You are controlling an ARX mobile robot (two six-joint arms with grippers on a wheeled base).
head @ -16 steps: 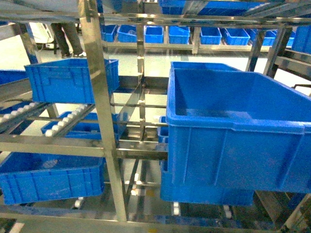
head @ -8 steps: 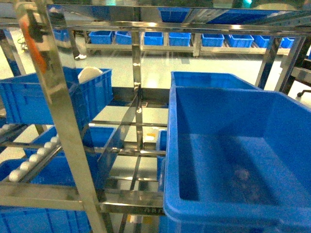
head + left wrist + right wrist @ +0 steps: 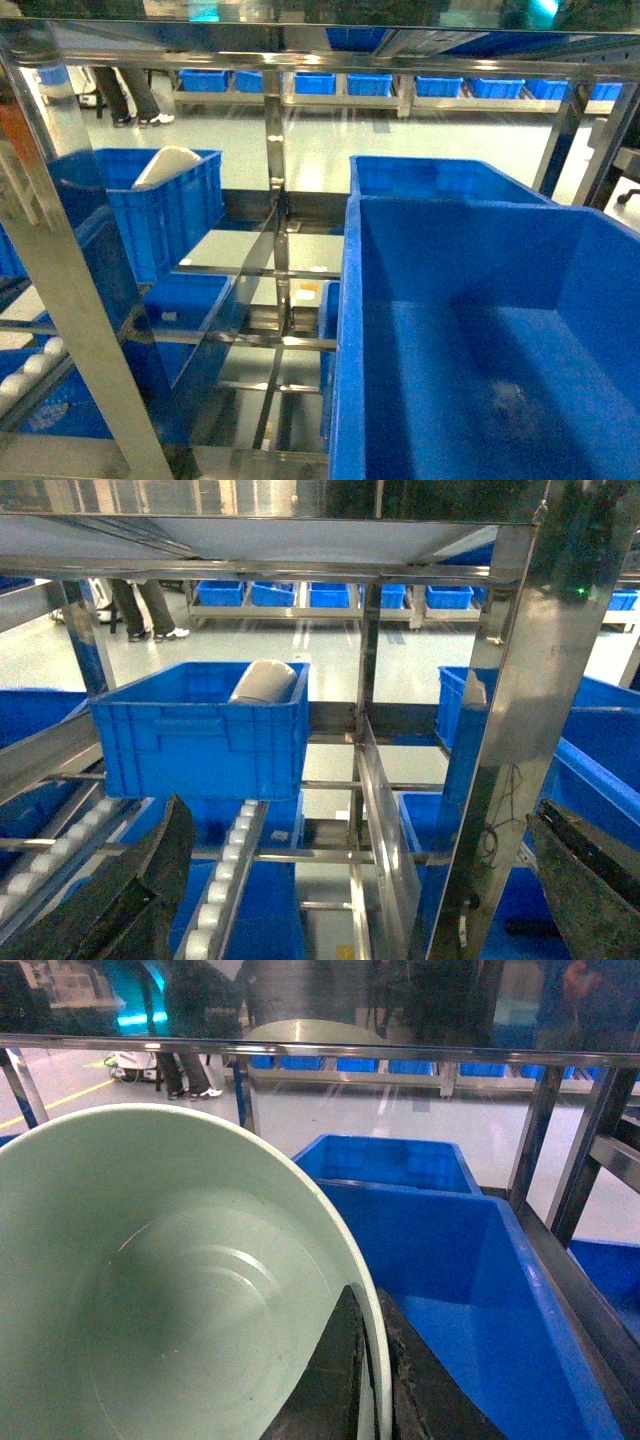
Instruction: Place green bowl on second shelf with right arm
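In the head view neither arm shows, only the big blue crate [image 3: 480, 340] filling the right beside the steel rack's centre post [image 3: 275, 180]. From the left wrist, the left gripper [image 3: 350, 880] hangs empty with its fingers spread wide before a smaller crate [image 3: 200, 730] on the roller track [image 3: 230, 870]. From the right wrist, the right gripper [image 3: 365, 1380] pinches the rim of the green bowl [image 3: 170, 1290], held above the crate and below the second shelf rail [image 3: 320, 1048]; a thin rim grip could slip, or the bowl could strike that rail on the way up

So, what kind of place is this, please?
Probably a warehouse or factory storage area: steel racks with roller tracks, many blue crates, and more crates along the far wall. A person's legs show on the open floor.
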